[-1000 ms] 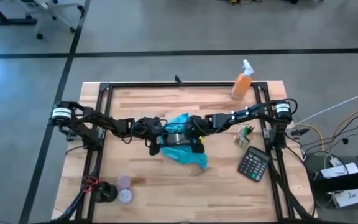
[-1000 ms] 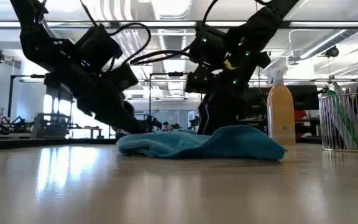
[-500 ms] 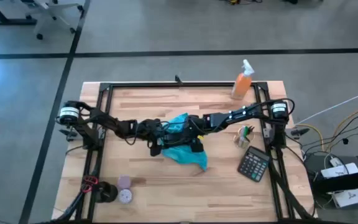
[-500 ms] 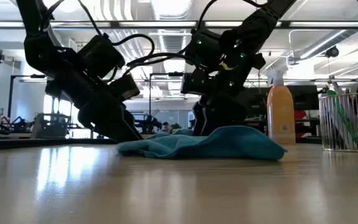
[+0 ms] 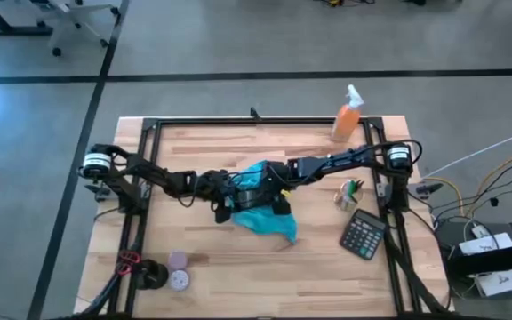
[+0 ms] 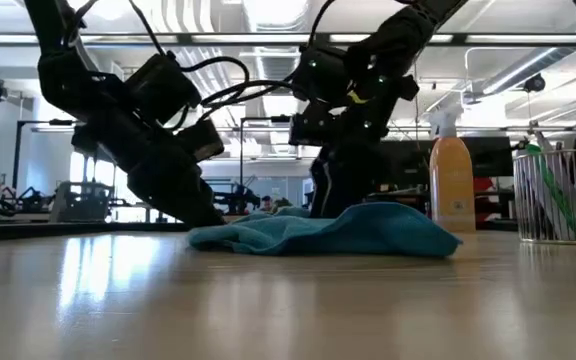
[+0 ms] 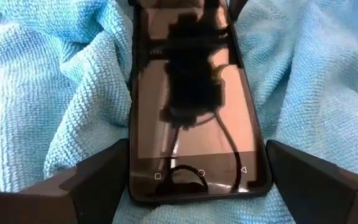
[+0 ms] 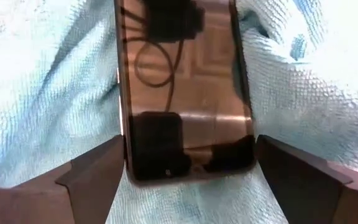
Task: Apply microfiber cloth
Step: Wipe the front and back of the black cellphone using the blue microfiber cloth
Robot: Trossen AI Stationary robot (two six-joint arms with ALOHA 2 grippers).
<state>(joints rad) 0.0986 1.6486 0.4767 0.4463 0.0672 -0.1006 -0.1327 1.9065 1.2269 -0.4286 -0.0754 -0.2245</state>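
High view shows me the blue microfiber cloth (image 5: 263,209) bunched up near the middle of the wooden table (image 5: 238,267), with both arms meeting over it. My left gripper (image 7: 197,177) has its fingers on the two long sides of the black phone (image 7: 191,93), which lies on the cloth. My right gripper (image 8: 188,163) sits at the phone's other end, fingers on both sides too. I cannot tell if either one really squeezes the phone.
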